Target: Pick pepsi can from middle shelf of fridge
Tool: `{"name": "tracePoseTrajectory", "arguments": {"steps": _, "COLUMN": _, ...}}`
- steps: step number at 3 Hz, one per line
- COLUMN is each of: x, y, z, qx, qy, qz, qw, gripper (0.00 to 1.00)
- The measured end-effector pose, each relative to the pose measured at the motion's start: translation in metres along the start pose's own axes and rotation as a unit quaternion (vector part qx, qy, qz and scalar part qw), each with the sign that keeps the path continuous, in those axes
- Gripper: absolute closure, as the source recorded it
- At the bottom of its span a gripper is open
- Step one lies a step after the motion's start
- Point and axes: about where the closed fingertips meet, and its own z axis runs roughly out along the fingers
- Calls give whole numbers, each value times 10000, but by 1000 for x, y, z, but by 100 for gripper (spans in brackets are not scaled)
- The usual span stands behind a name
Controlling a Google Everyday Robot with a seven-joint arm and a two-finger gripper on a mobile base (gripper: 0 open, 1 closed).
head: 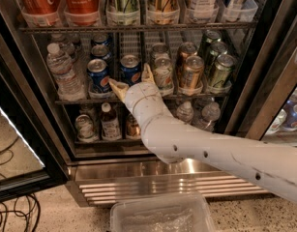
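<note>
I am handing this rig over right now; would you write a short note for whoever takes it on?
Gripper: open and holding nothing, at the front edge of the middle shelf of the fridge. Its fingers are spread to either side of the pepsi can.
Things: that pepsi can stands upright at the shelf front. A second pepsi can stands beside it, toward the left of the picture.
Done: the gripper is lined up on the can.
Left: close on the can, lift it clear of the shelf and draw it out of the fridge.
</note>
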Motion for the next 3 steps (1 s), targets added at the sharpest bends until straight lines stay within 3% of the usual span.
{"name": "tracePoseTrajectory", "arguments": {"steps": 3, "x": 7, "y": -5, "z": 21, "qx": 304, "qy": 79, "qz": -184, "qw": 9993, "gripper": 30}}
